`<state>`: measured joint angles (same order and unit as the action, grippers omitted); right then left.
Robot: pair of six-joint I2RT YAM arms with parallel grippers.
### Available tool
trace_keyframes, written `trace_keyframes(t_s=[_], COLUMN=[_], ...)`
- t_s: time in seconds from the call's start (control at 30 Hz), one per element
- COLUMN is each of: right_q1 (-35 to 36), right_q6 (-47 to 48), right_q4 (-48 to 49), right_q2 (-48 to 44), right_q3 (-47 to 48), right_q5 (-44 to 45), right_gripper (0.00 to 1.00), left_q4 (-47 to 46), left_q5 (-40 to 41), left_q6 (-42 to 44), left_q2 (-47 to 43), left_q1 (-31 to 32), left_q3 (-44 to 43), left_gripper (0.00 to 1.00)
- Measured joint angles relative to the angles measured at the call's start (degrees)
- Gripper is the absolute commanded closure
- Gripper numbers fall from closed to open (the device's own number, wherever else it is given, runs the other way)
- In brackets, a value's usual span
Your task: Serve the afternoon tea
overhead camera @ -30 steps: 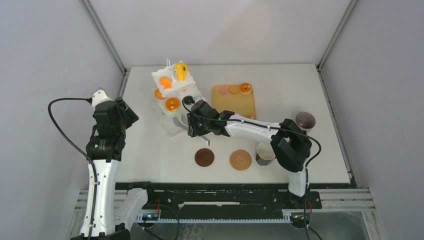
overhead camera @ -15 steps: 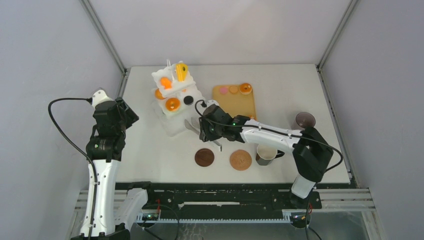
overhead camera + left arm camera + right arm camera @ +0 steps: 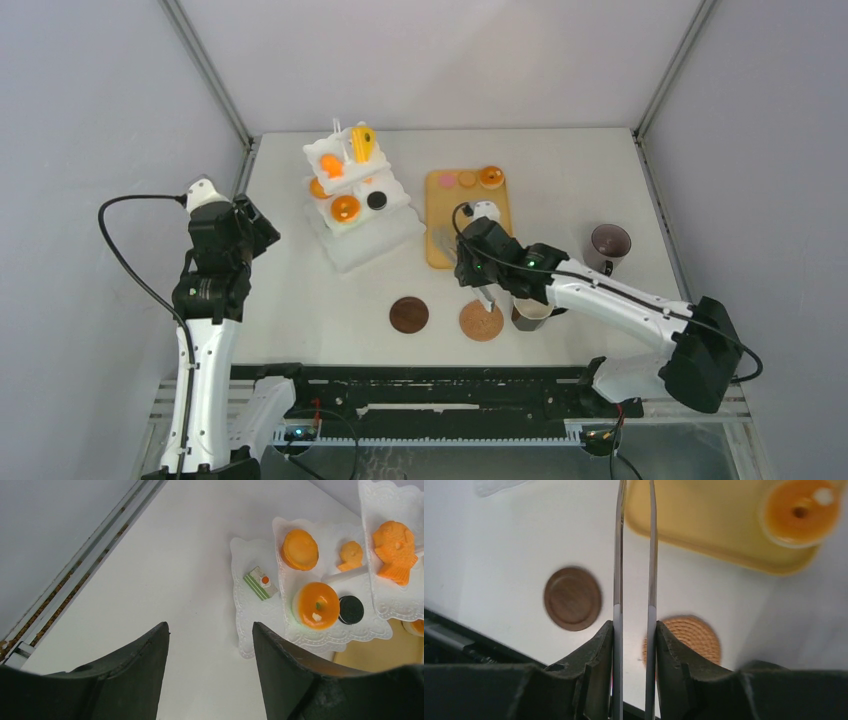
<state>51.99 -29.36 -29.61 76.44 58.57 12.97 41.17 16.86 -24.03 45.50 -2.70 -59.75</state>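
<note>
A white tiered stand [image 3: 350,240] holds orange tarts [image 3: 345,208], a yellow cake wedge [image 3: 363,143] and a black round [image 3: 376,200]; the left wrist view shows the tart [image 3: 316,605] and the black round [image 3: 351,609] too. The tan tray [image 3: 470,215] carries a pink round [image 3: 447,180], a tan round and an orange tart [image 3: 491,177]. Two dark mugs stand at the right [image 3: 610,241] and near the coasters [image 3: 530,305]. My right gripper [image 3: 470,262] is shut on metal tongs [image 3: 651,555], whose tips are empty, over the tray's near edge [image 3: 724,525]. My left gripper [image 3: 210,630] is open and empty, left of the stand.
A dark brown coaster [image 3: 408,314] and a woven coaster [image 3: 481,320] lie near the front edge; both show in the right wrist view, the dark one [image 3: 572,598] and the woven one [image 3: 689,637]. A green-and-white cake slice [image 3: 260,582] sits on the stand's lowest tier.
My right arm has swung right with the tongs, from the stand to the tray's near edge. The black round on the stand has stayed in view. The left arm has not moved.
</note>
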Motion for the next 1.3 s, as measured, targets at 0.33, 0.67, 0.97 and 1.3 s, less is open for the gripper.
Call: trace_keyframes(t_s=[0.33, 0.67, 0.97, 1.3], right_q1=[-13.44, -23.3, -25.77, -25.64], right_q6=[-0.35, -0.15, -0.17, -0.22], right_q4=[-9.4, -11.8, -10.25, -7.13], right_q2=[-8.7, -12.46, -10.88, -8.13], right_q3=[-3.56, -5.97, -8.46, -8.63], right_q5=[4.52, -0.79, -8.09, -12.28], right_gripper=[0.56, 0.53, 0.52, 0.49], left_q4=[-0.72, -1.66, -1.75, -2.49], left_q5=[-1.2, -2.62, -3.37, -3.56], left_q6=[-0.17, -0.57, -0.57, -0.57], left_q2=[0.68, 1.36, 1.75, 1.75], left_q1=[-0.02, -0.02, -0.02, -0.02], left_q3=[0.0, 0.0, 0.0, 0.0], left_gripper=[0.34, 0.34, 0.34, 0.34])
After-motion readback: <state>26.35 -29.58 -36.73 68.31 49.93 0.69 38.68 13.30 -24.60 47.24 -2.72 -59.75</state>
